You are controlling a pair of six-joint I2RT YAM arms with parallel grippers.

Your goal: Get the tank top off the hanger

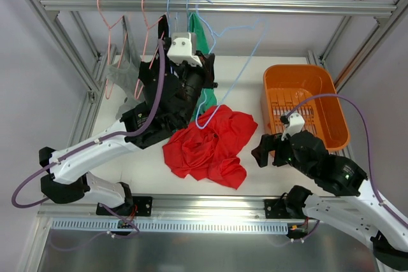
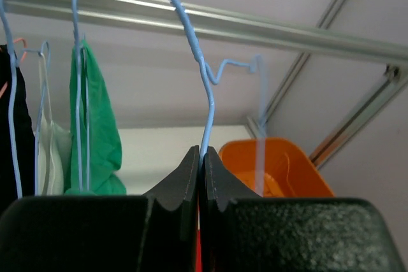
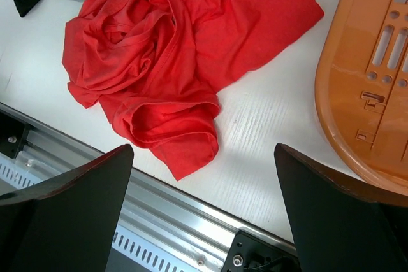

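Framing (image 3: 159,221) of bare metal edges the near side of the table (image 3: 268,125). Above that edge hangs the right pincer (image 3: 203,151), released, its two dark fingers spread wide with nothing between them. Just past it the red tank top (image 3: 166,49) lies crumpled on the table, near the middle, off any hanger. To the right of the top, close but apart from it, sits the orange basket (image 1: 335,116).

Farther in, the left arm reaches up and back. The left pincer (image 2: 199,157) is clenched on the thin wire of a blue hanger (image 2: 208,119), which rises from between the closed fingers and twists near its neck. From above, the hanger's low bend seems to cross the far edge of the top, though whether it touches is hard to say.

At the back, a metal rail (image 1: 255,6) spans the frame. On it hang a green garment (image 2: 95,125), pink hangers (image 1: 145,23) and a grey garment (image 1: 124,71).
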